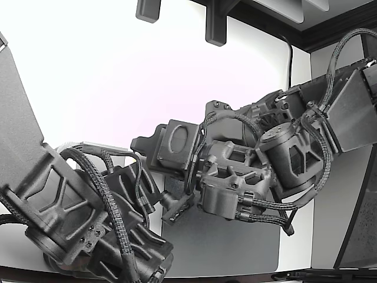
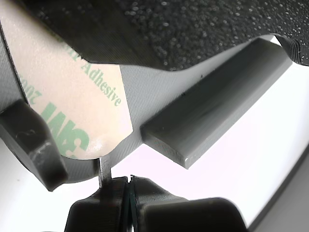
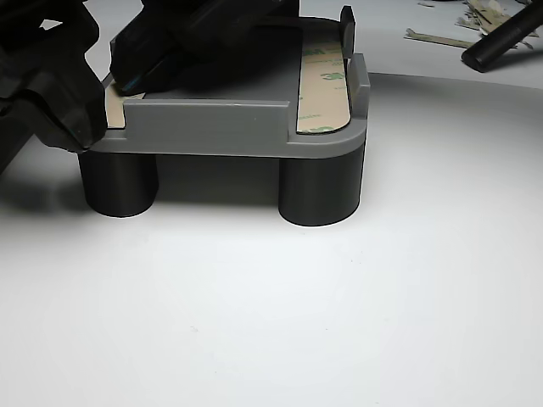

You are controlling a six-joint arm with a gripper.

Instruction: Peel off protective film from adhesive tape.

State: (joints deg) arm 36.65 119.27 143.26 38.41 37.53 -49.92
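A grey part (image 3: 212,127) stands on two dark round legs. Beige protective film printed in green covers the adhesive tape strip (image 3: 323,85) at its right end in the other view. A second strip (image 3: 114,107) shows at the left end, mostly hidden under dark gripper fingers (image 3: 140,72). In the wrist view this film (image 2: 72,106) lies flat in the part's recess beside a raised grey ridge (image 2: 212,111). My gripper (image 2: 129,186) sits just off the film's rounded end, shut, with only a thin seam between the tips. I cannot tell whether any film is pinched.
Two dark arms (image 1: 247,165) crowd the exterior view over a grey mat (image 1: 235,242). Peeled film strips (image 3: 441,38) and a black rod (image 3: 505,38) lie on the white table behind the part. The part's upright post (image 3: 346,25) stands by the right strip.
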